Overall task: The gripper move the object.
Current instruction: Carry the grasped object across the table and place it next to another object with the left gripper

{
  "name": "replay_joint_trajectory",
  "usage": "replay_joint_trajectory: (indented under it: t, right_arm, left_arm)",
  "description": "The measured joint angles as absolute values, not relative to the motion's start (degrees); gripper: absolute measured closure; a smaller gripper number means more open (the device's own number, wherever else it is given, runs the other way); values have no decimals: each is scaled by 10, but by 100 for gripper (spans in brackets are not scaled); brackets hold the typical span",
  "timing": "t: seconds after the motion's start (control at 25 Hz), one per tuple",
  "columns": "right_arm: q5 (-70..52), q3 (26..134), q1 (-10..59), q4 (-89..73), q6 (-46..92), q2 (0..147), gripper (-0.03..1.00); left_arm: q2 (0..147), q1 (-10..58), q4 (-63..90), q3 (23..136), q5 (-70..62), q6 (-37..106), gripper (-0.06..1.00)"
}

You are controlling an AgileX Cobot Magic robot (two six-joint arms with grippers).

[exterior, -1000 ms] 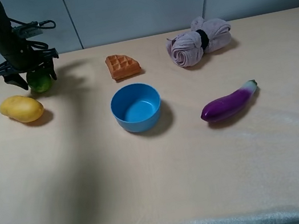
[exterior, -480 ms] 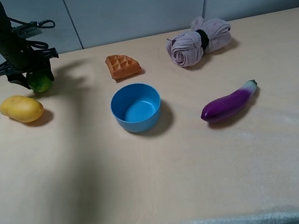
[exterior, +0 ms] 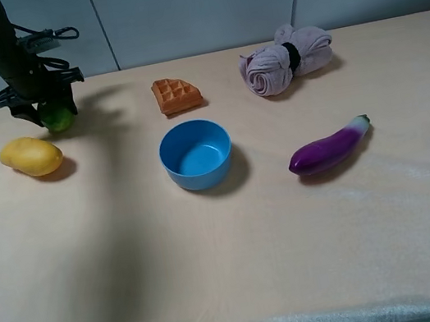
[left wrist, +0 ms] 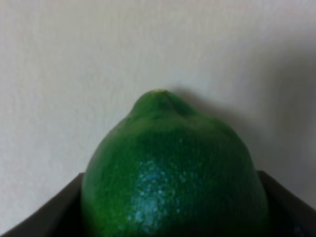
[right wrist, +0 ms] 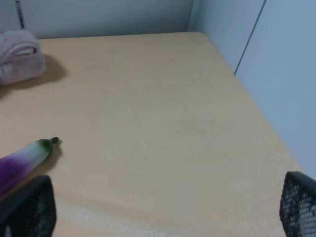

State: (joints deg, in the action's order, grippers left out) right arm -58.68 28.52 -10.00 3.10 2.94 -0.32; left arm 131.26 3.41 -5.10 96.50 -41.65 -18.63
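Pale beige tabletop (exterior: 219, 277), far left corner: black thin-fingered left gripper (exterior: 48, 113) pinching small glossy green lime (exterior: 60, 120). Step, apparently: grasp made. Next: lift clear of yellow oblong mango (exterior: 31, 156).

Mango (exterior: 30, 156) near lime (exterior: 58, 118); open table (exterior: 115, 254) beyond

Mango (exterior: 30, 156), rolled towel (exterior: 284, 58) and eggplant (exterior: 329, 147) lie well apart; waffle close behind blue bowl.
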Motion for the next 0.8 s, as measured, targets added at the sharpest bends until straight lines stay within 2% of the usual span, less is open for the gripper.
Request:
replay_joint_trajectory:
  t: [0.32,0.6,0.8]
  right_arm:
    - [-587,285,-100,31,29,-3,27]
    - [-587,285,-100,31,29,-3,27]
    - [-587,285,-100,31,29,-3,27]
  left_arm:
    - [1288,53,-54,1041,-463,-153,26]
    - [1288,117,-54,1124,-540,-97,26]
    - [1288,156,-54,1133,-564,-78,26]
